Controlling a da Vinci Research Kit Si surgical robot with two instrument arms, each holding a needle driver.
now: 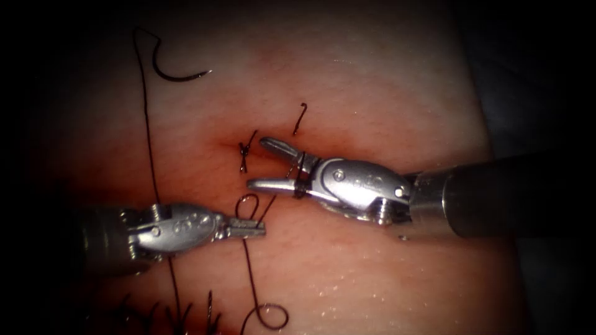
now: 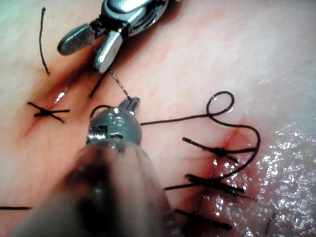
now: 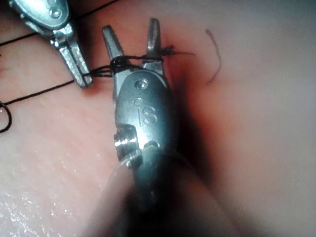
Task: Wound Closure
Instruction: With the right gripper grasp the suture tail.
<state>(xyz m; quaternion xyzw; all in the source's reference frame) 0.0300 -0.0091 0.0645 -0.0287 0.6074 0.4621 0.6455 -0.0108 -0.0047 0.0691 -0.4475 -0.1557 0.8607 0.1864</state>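
Looking down through the endoscope, I have my left tool [image 1: 248,228] with its jaws closed on the thread [image 1: 249,273], just below the cut. My right tool [image 1: 266,164] sits over the cut [image 1: 233,146] with its jaws spread apart and holding nothing, though thread is wound around the base of those jaws; the right wrist view shows the wraps [image 3: 132,61] crossing both of them. From my left tool the thread curls into a small ring beside the jaws and runs down to a larger loop [image 1: 271,316] lower on the tissue [image 1: 372,93]. The needle [image 1: 177,75] lies free on the tissue surface, well up and left of the cut, not in the tissue and in neither tool. One tied stitch [image 1: 244,149] crosses the cut near my right tool's upper jaw, and a short cut end [image 1: 300,119] lies just above.
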